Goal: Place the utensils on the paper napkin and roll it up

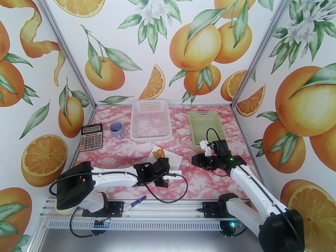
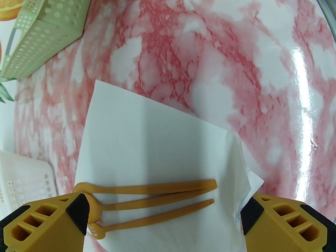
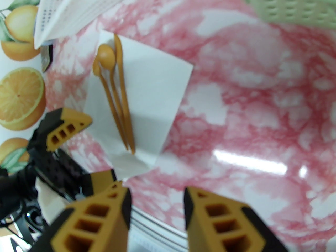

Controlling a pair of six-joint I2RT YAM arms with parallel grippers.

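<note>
Utensils: slim orange-brown plastic utensils [image 2: 157,188] lie side by side on the sheet, handles almost parallel. I make out a spoon bowl, and there seem to be three thin handles.
Where they sit: along one side of the thin white square paper napkin [image 2: 147,140], heads at or just past its edge and handle tips well inside it.
Napkin: flat on the pink-and-white marbled counter [image 1: 204,188], mid-counter just ahead of the left arm. The corner by the handle tips is turned up and creased.
Done: as I judge it, the placing step is finished.
Left to do: the rolling. Apart from that lifted corner, the sheet is unrolled.
Left claw [image 2: 165,210]: spread wide, low over the napkin, its fingers either side of the utensils and gripping nothing.
Right claw [image 3: 156,195]: fingers set fairly narrow with a gap between them and nothing in it, hanging over bare counter near the creased corner.
Likely next: catch an edge or the raised corner and curl it over the handles; thin paper could slip or tear.
Farther out: white perforated plastic basket [image 1: 151,119], pale green slotted basket [image 1: 206,130], blue-grey mug [image 1: 116,129], dark calculator [image 1: 91,136], blue pen [image 1: 136,202] by the arm bases.
</note>
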